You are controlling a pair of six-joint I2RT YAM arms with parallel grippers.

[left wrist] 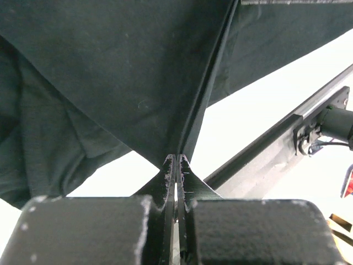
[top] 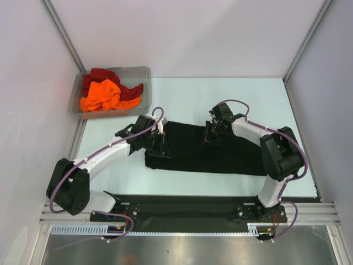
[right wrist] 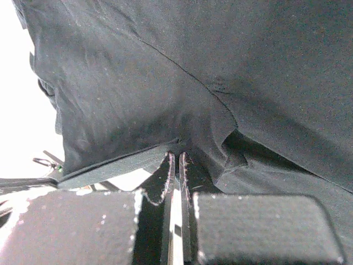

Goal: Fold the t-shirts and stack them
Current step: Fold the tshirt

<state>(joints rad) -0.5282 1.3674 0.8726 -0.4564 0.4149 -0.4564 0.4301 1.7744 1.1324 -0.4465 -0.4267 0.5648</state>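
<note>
The black t-shirt (top: pixel 220 149) lies partly folded across the middle of the table. My left gripper (top: pixel 160 139) is shut on the black shirt's left edge; in the left wrist view (left wrist: pixel 176 160) the cloth (left wrist: pixel 127 77) hangs taut from the closed jaws. My right gripper (top: pixel 211 134) is shut on the shirt's upper middle; in the right wrist view (right wrist: pixel 176 155) a hem of the cloth (right wrist: pixel 165 83) runs into the jaws. The orange t-shirt (top: pixel 102 96) and the dark red t-shirt (top: pixel 101 75) lie crumpled in the bin. The shirt's chest mark is hidden.
The clear grey plastic bin (top: pixel 140 72) stands at the back left corner. White walls and metal posts enclose the table. A black base rail (top: pixel 187 207) runs along the near edge, also showing in the left wrist view (left wrist: pixel 265 143).
</note>
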